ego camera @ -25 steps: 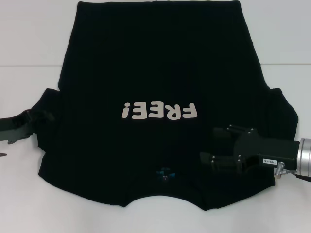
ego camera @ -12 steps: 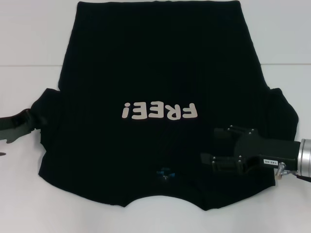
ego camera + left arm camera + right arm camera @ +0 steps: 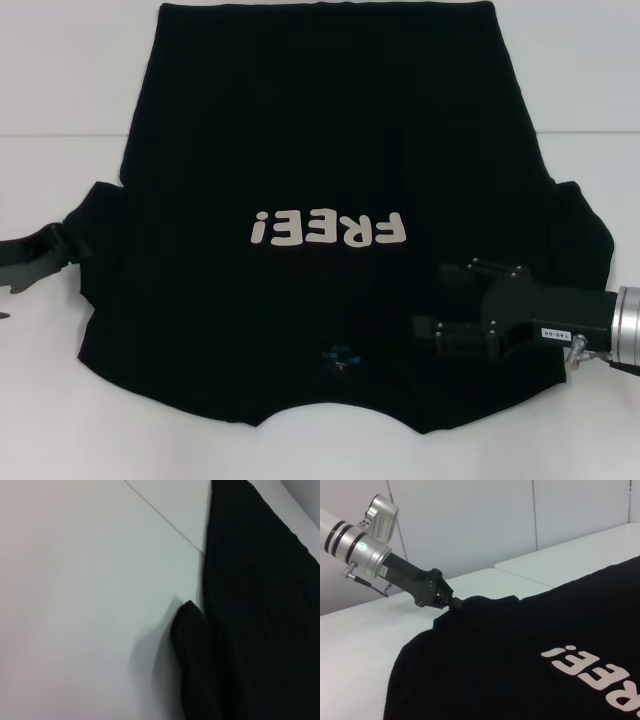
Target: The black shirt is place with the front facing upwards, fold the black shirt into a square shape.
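A: So where does the large plain black cloth T-shirt [image 3: 330, 150] with the off-white "FREE!" lettering [image 3: 330, 229] lie?

B: Spread front-up across the white bench [image 3: 60, 90], filling the middle of the head view, hem toward twelve o'clock, neck toward six o'clock.

A: And the grippers?

B: The left gripper [image 3: 447, 602] sits at nine o'clock, fingers pinched together on the edge of the left sleeve [image 3: 95, 225]; the right wrist view shows cloth drawn up to a peak there. The right gripper [image 3: 440, 305] rests over the shirt near four o'clock, fingers spread apart, nothing between them.

A: What could go wrong?

B: Likely the left pinch holds only a thin bite of sleeve, so a quick pull could slip it free. The right fingers may catch one layer, or none, and then the fold would run crooked rather than square.

A: Any containers?

B: None visible; only shirt and bench.
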Robot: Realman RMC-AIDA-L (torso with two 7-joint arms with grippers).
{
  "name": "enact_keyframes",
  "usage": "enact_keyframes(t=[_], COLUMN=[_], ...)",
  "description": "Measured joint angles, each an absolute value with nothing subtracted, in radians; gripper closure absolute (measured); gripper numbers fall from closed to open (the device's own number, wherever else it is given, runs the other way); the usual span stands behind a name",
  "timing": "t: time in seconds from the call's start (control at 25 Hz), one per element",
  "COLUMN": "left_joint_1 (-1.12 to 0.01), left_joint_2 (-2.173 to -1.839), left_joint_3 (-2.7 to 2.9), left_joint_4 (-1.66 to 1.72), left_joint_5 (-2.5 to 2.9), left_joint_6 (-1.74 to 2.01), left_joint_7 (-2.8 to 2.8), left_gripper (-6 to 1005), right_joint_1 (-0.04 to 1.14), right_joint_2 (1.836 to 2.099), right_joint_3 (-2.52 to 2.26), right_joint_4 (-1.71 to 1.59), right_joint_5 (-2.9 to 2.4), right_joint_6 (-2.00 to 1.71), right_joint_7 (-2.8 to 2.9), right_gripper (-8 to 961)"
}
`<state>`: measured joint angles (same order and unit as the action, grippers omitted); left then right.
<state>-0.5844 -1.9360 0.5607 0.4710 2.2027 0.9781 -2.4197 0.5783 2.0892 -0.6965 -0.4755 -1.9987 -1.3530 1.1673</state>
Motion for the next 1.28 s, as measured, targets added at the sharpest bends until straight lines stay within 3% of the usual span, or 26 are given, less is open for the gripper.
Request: enact_keyframes(t=[0.8, 1.28], left_joint_1=[-0.492, -0.562], left_joint_2=[-1.92, -1.935], left_joint_3=[0.455, 0.461], left_joint_4=[0.549, 0.58], left_joint_5=[2.193, 2.194], left_joint_6=[0.993, 1.044], left_joint_7=[-2.41, -2.406], left_gripper=[996, 995], right_joint_1=[0.578, 0.579], right_joint_2=[2.09, 2.091], right_joint_3=[-0.686, -0.686], right_joint_4=[-0.478, -0.475], right_joint_5=[-1.991, -1.991], right_joint_6=[-1.348, -1.345], right_joint_7=[1.167, 1.167], right_gripper=[38, 38])
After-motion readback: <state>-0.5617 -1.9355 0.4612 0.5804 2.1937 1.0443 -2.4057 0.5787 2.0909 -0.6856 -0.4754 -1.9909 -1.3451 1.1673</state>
